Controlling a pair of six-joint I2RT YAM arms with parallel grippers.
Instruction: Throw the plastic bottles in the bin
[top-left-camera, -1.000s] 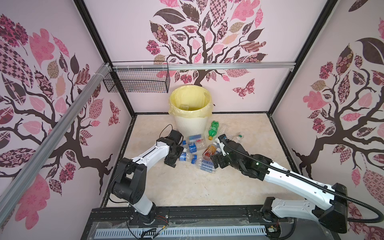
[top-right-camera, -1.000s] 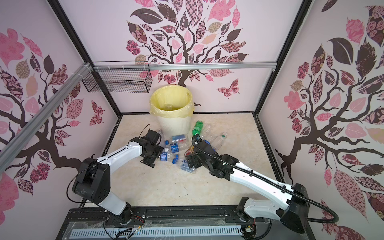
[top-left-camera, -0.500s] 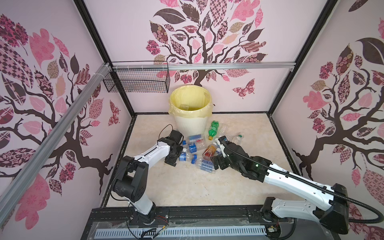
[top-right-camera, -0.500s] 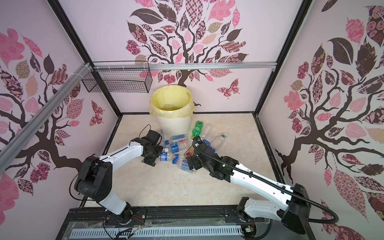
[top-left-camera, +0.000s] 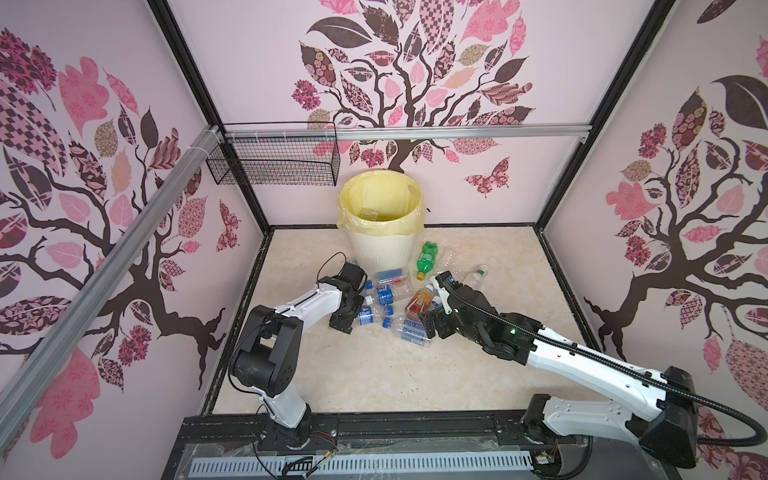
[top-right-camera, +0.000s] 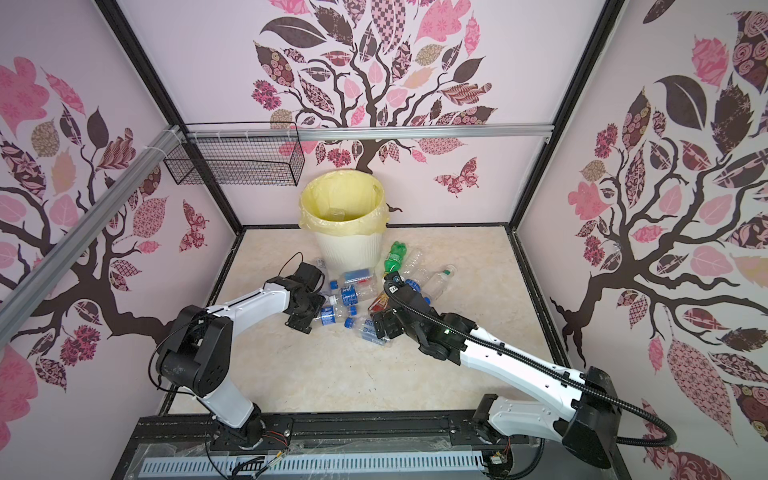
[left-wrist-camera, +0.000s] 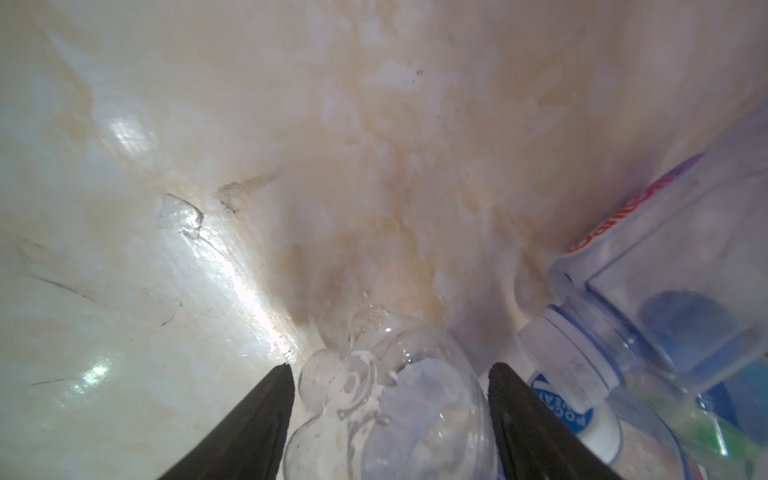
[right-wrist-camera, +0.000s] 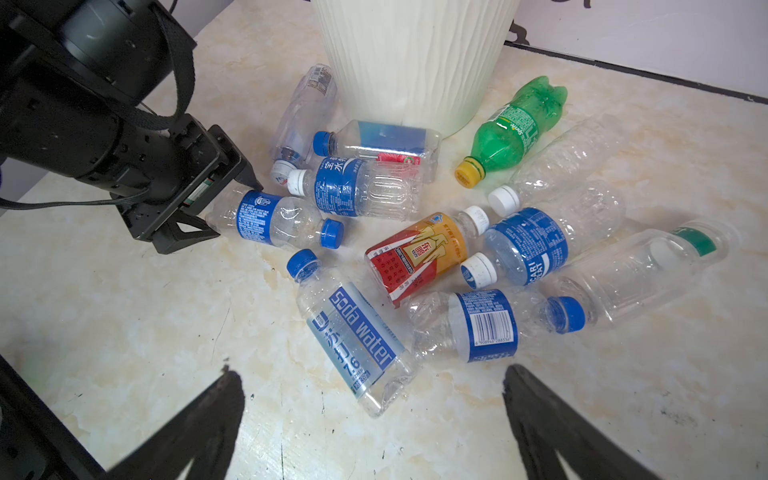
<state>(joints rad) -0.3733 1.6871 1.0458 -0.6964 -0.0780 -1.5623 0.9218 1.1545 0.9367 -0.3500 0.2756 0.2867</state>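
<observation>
Several plastic bottles lie in a heap in front of the cream ribbed bin (top-left-camera: 382, 249) (top-right-camera: 347, 253) (right-wrist-camera: 411, 62). My left gripper (top-left-camera: 347, 320) (top-right-camera: 307, 318) (left-wrist-camera: 388, 370) (right-wrist-camera: 230, 208) is open, its fingers either side of the base of a clear blue-labelled bottle (top-left-camera: 368, 314) (left-wrist-camera: 395, 407) (right-wrist-camera: 274, 220) with thin gaps. My right gripper (top-left-camera: 428, 328) (top-right-camera: 380, 328) (right-wrist-camera: 372, 372) hangs wide open well above the table, near a "soda water" bottle (right-wrist-camera: 353, 345). Beside it lie an amber-red bottle (right-wrist-camera: 415, 253) and a green bottle (right-wrist-camera: 511, 124) (top-left-camera: 426, 257).
A black wire basket (top-left-camera: 274, 166) hangs on the back rail, left of the bin. One clear bottle (top-left-camera: 368, 214) lies inside the yellow liner. Black frame edges border the marble floor, and patterned walls close in on three sides.
The left jaws have narrowed round the base of the blue-labelled bottle. The right arm has hardly shifted and its jaws stay wide.
</observation>
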